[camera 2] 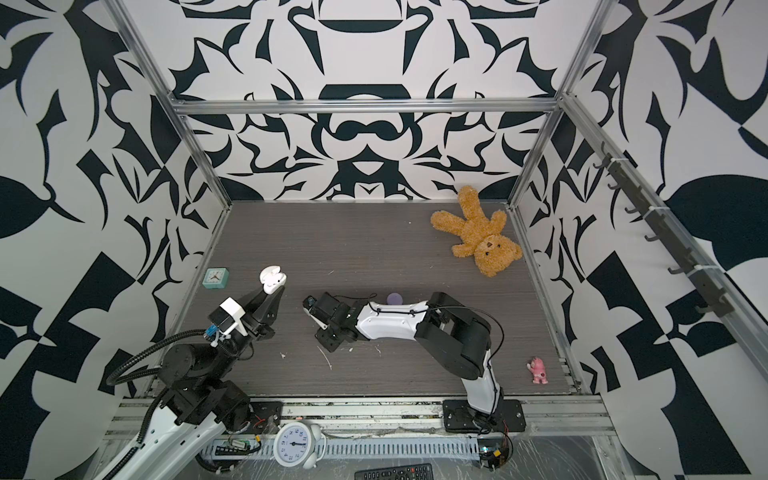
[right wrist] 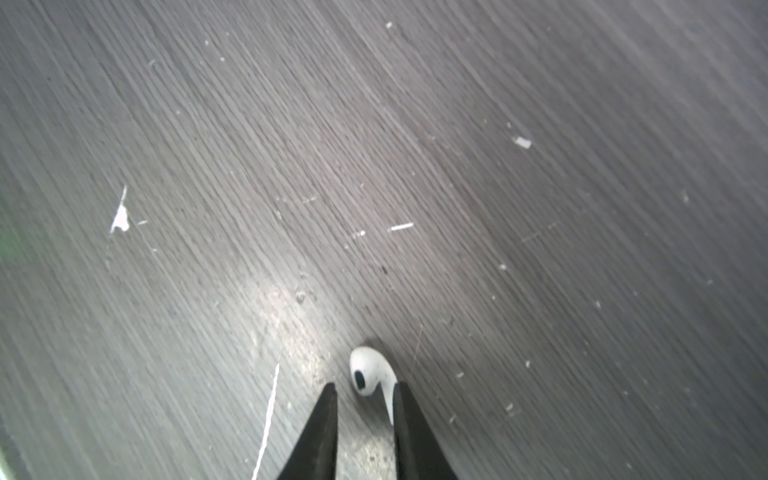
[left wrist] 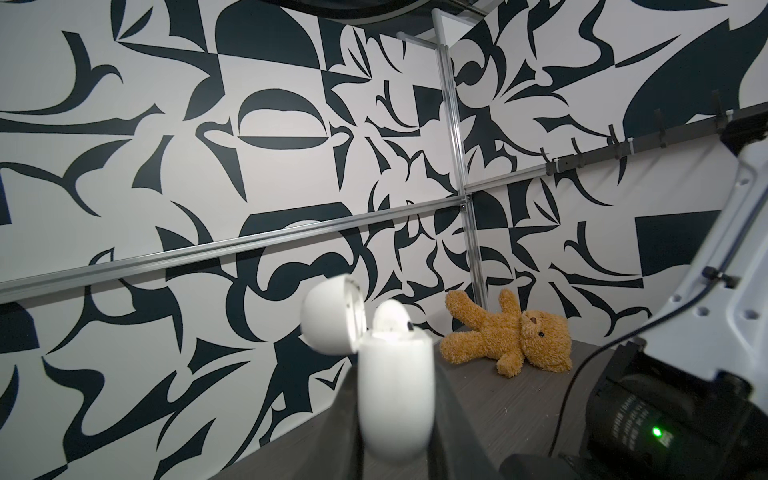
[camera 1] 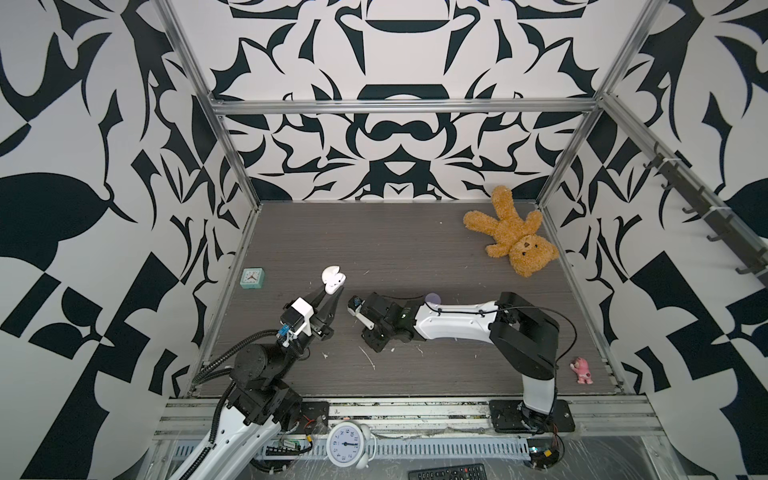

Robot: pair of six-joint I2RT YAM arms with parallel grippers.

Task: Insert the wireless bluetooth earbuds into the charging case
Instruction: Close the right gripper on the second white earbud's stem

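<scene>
In both top views, a grey wood-grain table [camera 1: 415, 249] sits inside black-and-white patterned walls. The left gripper [camera 1: 333, 296] is clamped on a white case [camera 1: 331, 279], held above the table's left side with its lid flipped open. The right arm [camera 1: 453, 318] reaches across the middle, its wrist angled down at the table just right of the left gripper. Its fingertips cannot be made out here. A round purple object [camera 1: 433, 298] peeks out from behind that arm. A teddy [camera 1: 513, 235] lies at the far right, a teal clock [camera 1: 252, 278] sits by the left wall, and a pink toy [camera 1: 582, 370] lies at the near right.

Left wrist view: the case [left wrist: 395, 399] stands upright between the dark gripper fingers, blurred by closeness, with its lid [left wrist: 332, 316] hinged back. A seated earbud [left wrist: 390, 319] shows its rounded head above the rim. The teddy [left wrist: 511, 340] lies beyond.

Right wrist view: the right gripper [right wrist: 365, 386] points down at the table, its jaws parted with a clear gap. A loose earbud [right wrist: 370, 368], white, lies on the table at the tips. Its stem touches one finger [right wrist: 411, 428] and is apart from the other. White flecks [right wrist: 120, 218] dot the wood.
</scene>
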